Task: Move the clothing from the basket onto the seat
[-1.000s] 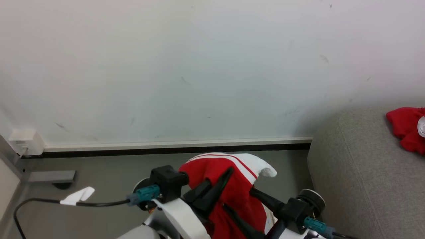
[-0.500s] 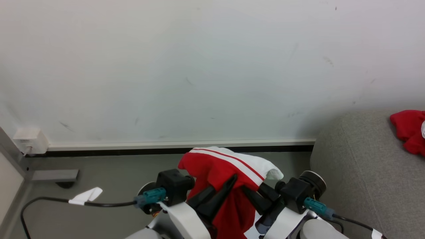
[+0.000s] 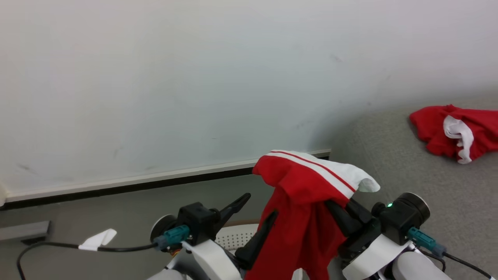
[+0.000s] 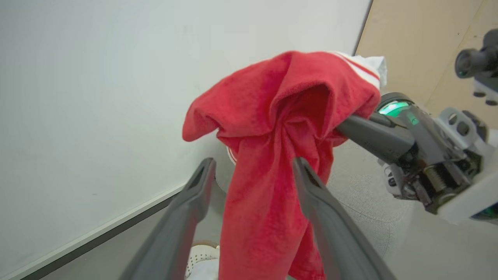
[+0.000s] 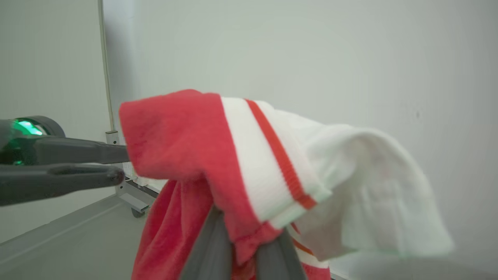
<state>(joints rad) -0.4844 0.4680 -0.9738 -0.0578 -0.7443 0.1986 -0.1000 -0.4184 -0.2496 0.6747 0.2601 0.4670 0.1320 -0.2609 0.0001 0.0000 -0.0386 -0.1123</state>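
Note:
The clothing in play is a red shirt [image 3: 299, 194] with a white sleeve and red-white stripes, held up over the floor. My right gripper [image 3: 339, 207] is shut on its upper folds, and its fingers [image 5: 212, 249] pinch red cloth [image 5: 171, 132]. My left gripper [image 3: 260, 207] stands open just left of the shirt. The hanging cloth [image 4: 268, 186] drops beyond its spread fingers [image 4: 198, 186]. Red shorts [image 3: 453, 130] with white trim lie on the grey seat [image 3: 404, 179] at the right. A bit of the white perforated basket [image 3: 238, 235] shows below my grippers.
A pale wall with a baseboard [image 3: 116, 182] runs behind everything, above grey floor [image 3: 97, 210]. A black cable [image 3: 58, 245] with a white tag [image 3: 96, 239] trails at the lower left. A grey metal foot [image 3: 23, 230] lies at the far left.
My right gripper has shut on the shirt and my left gripper has opened and let it go. The head camera has turned right, showing more of the seat and shorts.

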